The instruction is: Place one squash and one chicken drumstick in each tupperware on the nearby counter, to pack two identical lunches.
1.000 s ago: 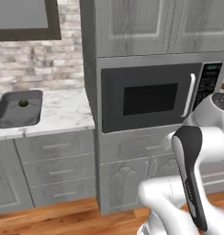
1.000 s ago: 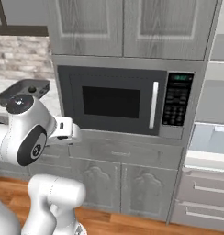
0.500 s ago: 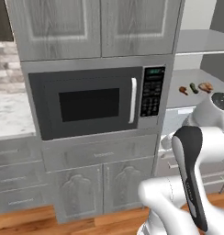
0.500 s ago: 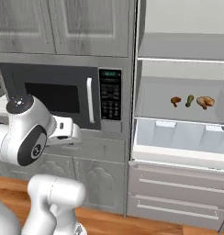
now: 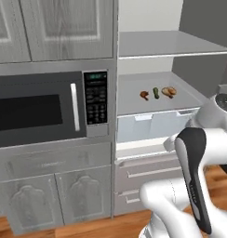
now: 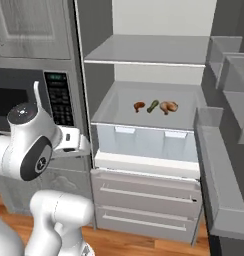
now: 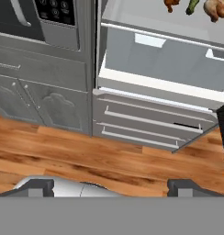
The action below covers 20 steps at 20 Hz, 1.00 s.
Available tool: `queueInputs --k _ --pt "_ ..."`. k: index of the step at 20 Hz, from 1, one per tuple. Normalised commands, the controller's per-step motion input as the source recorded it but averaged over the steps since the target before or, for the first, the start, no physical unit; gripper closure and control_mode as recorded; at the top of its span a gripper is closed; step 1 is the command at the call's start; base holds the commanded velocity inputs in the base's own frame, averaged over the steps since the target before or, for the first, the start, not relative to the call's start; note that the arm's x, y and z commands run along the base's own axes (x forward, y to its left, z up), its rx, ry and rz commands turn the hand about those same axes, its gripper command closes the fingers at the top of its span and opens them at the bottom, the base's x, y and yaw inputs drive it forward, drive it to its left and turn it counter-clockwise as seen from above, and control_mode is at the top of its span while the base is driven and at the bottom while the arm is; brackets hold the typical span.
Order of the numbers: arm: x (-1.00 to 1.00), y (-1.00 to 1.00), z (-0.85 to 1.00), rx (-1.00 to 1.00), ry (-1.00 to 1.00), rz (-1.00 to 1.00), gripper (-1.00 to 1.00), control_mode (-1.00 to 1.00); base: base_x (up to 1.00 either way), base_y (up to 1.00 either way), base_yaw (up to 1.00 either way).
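Note:
On a fridge shelf (image 6: 119,117) lie three items in a row. From left to right they are the small reddish drumstick (image 5: 144,95) (image 6: 139,106) (image 7: 170,4), the zucchini-like squash (image 5: 156,92) (image 6: 153,105) (image 7: 193,5) and the larger golden drumstick (image 5: 169,91) (image 6: 169,107) (image 7: 215,8). My gripper (image 7: 113,186) is open and empty, well short of the shelf and looking down toward the fridge's lower drawers. The round squash, both tupperware and the counter are out of view.
A built-in microwave (image 5: 41,107) (image 6: 24,100) sits left of the open fridge, over grey cabinets (image 5: 50,190). The fridge's pull-out drawers (image 6: 144,200) (image 7: 150,124) are below the shelf. The open fridge door (image 6: 219,160) stands at the right. A wooden floor (image 7: 86,156) lies below.
The whole picture has slid as the base drove right. The counter with the dark grey tupperware has left view, and the open fridge with the food has come in. The arm's pose looks unchanged.

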Motion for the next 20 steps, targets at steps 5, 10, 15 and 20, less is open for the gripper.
queueInputs --k 5,10,15,20 --pt "0.0 0.0 0.0 0.0 0.0 0.0 -1.0 1.0 0.13 -0.58 0.0" --pt "0.0 0.0 0.0 0.0 0.0 0.0 -1.0 1.0 0.24 -0.37 -0.02" --pt "0.0 0.0 0.0 0.0 0.0 0.0 -1.0 1.0 0.42 -0.25 -0.05" --pt "0.0 0.0 0.0 0.0 0.0 0.0 -1.0 1.0 0.63 -0.26 -0.08"
